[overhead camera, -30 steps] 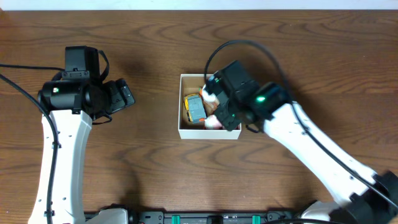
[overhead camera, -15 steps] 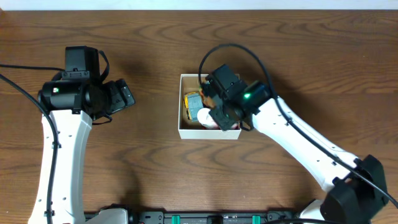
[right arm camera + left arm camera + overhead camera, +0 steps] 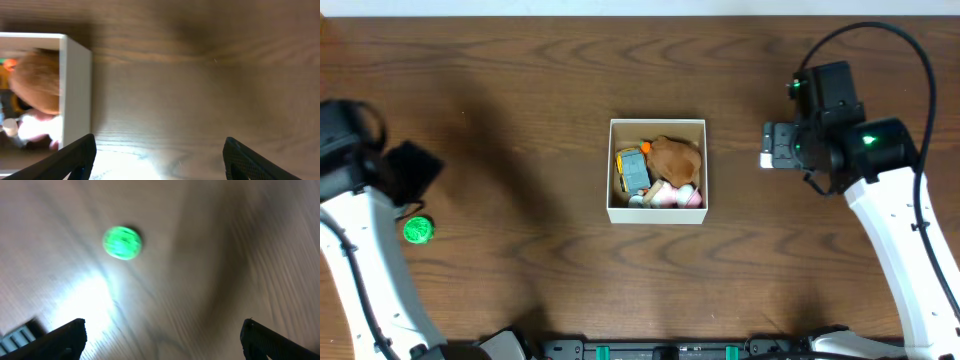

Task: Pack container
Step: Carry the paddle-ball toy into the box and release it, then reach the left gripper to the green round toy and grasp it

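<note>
The container (image 3: 656, 214), a small square box with white walls, stands mid-table. Inside lie a brown plush toy (image 3: 676, 155), a yellow-and-grey toy (image 3: 632, 172) and a pink-and-white toy (image 3: 677, 197). My right gripper (image 3: 770, 147) hovers to the right of the box, open and empty. In the right wrist view the box's white wall (image 3: 76, 90) and the brown toy (image 3: 37, 80) sit at the left, and bare wood lies between the open fingers (image 3: 65, 160). A green ball (image 3: 417, 230) lies far left; my left gripper (image 3: 415, 168) is open high above the table near it. The left wrist view shows the ball (image 3: 122, 243) blurred.
Dark wooden table all round. The arms' bases and black cables sit along the front edge (image 3: 650, 350). A black cable (image 3: 880, 40) loops over the right arm.
My right gripper has opened and pulled out of the box to the right, leaving the brown plush toy inside. The left arm has swung left, near the green ball.
</note>
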Motion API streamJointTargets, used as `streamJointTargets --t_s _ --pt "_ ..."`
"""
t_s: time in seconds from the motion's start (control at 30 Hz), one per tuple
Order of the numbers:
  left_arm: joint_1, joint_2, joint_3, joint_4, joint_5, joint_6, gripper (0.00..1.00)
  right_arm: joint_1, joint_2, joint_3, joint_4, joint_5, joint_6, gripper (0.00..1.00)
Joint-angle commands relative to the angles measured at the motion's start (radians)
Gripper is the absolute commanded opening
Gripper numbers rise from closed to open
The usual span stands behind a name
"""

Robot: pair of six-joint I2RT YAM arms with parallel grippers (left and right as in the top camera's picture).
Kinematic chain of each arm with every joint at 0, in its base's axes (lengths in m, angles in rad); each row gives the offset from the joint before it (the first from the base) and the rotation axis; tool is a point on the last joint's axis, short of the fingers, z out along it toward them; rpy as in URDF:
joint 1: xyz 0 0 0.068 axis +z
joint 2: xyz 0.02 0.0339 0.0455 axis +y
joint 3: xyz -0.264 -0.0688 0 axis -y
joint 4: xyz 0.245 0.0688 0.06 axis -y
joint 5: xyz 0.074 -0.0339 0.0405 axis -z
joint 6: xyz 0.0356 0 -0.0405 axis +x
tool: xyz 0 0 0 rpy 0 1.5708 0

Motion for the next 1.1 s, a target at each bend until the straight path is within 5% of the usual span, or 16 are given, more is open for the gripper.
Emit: streamJointTargets --t_s 0.0,0.63,1.07 --pt "0.113 0.045 -0.011 0.024 -0.013 -0.067 0.98 -0.040 0.006 -0.024 -0.014 -0.053 0.015 0.82" --pt "0.205 0.579 -0.024 0.178 0.069 0.013 0.98 -0.037 0.006 -0.040 -0.018 -0.054 0.000 0.83" --pt "0.205 0.671 -0.026 0.220 0.069 0.032 0.98 -0.037 0.006 -0.040 -0.014 -0.054 0.000 0.83"
